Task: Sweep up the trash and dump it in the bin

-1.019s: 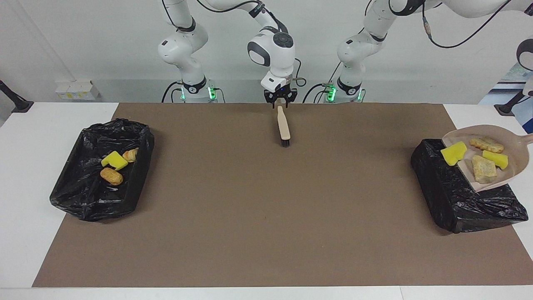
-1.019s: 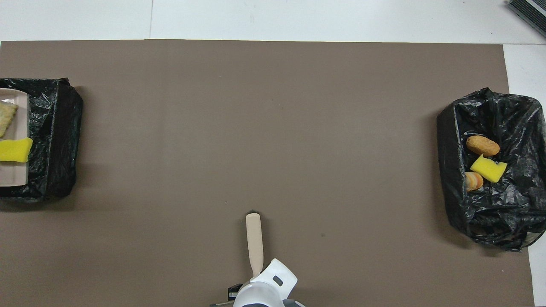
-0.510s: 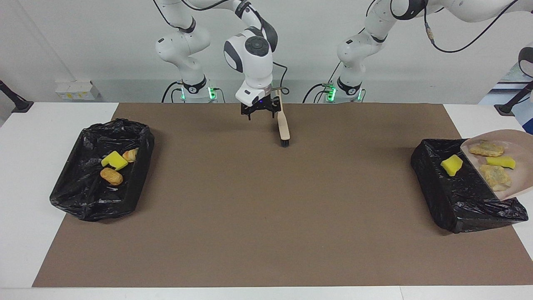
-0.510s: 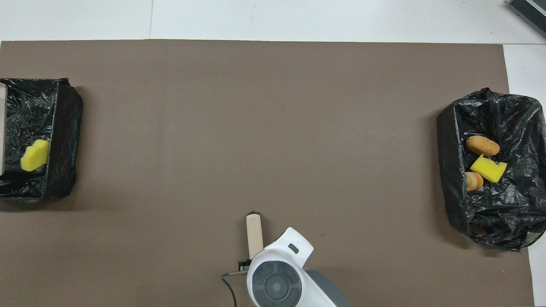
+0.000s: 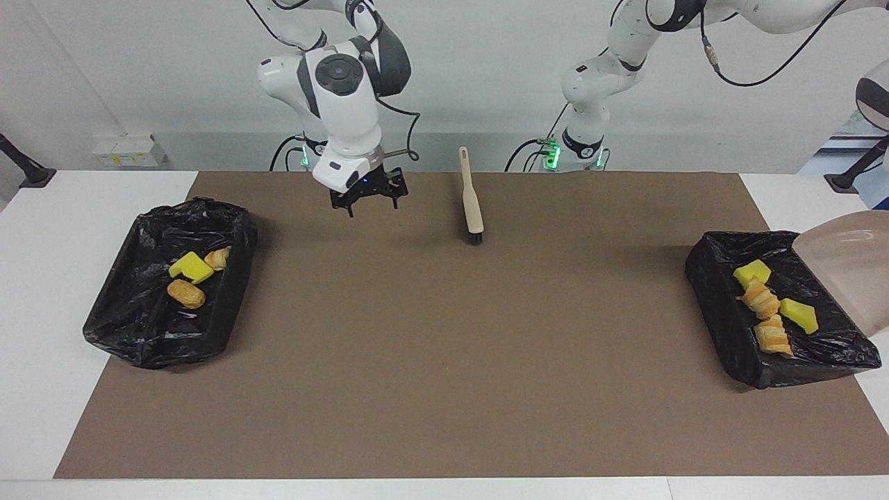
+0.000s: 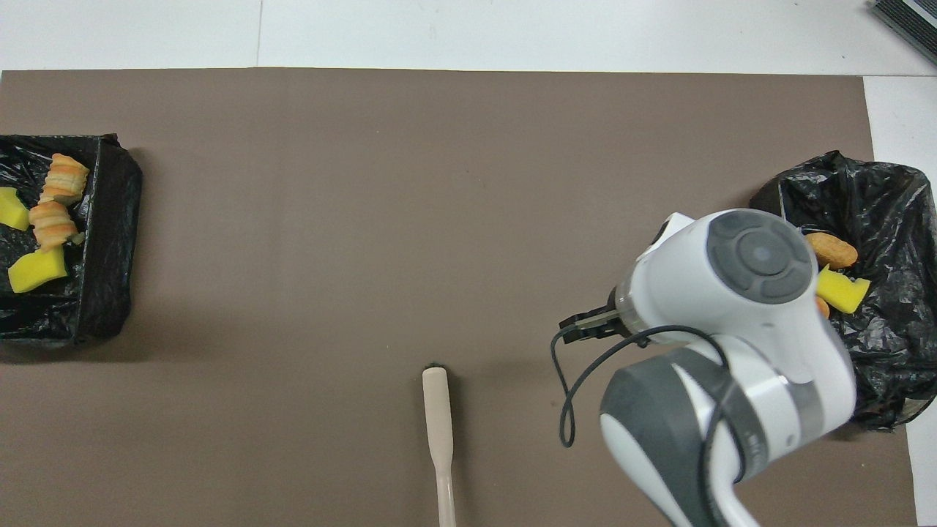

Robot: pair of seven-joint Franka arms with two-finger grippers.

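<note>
Right now I see two bins lined with black bags, one at each end of the brown mat (image 5: 444,389). Taking the brush (image 5: 472,201) as my landmark, lying on the mat near the robots' edge, handle toward the robots: the bin toward the left arm's end (image 5: 781,351) holds four pieces of trash, two yellow sponge wedges (image 5: 752,272) (image 5: 799,314) and two golden flaky lumps (image 5: 760,298) (image 5: 772,337). The bin toward the right arm's end (image 5: 139,333) holds three: a yellow wedge (image 5: 190,267), a brown bread lump (image 5: 186,294) and a smaller pastry piece (image 5: 218,258).

Over the bin at the left arm's end I see the beige dustpan (image 5: 851,267) tipped steeply at the edge of the facing view. My left gripper is out of view there; I take it as clenched, but I cannot see on what.

My right gripper (image 5: 367,201) hangs over the mat between the brush and the bin at its own end, fingers spread and holding nothing, pointing down.
</note>
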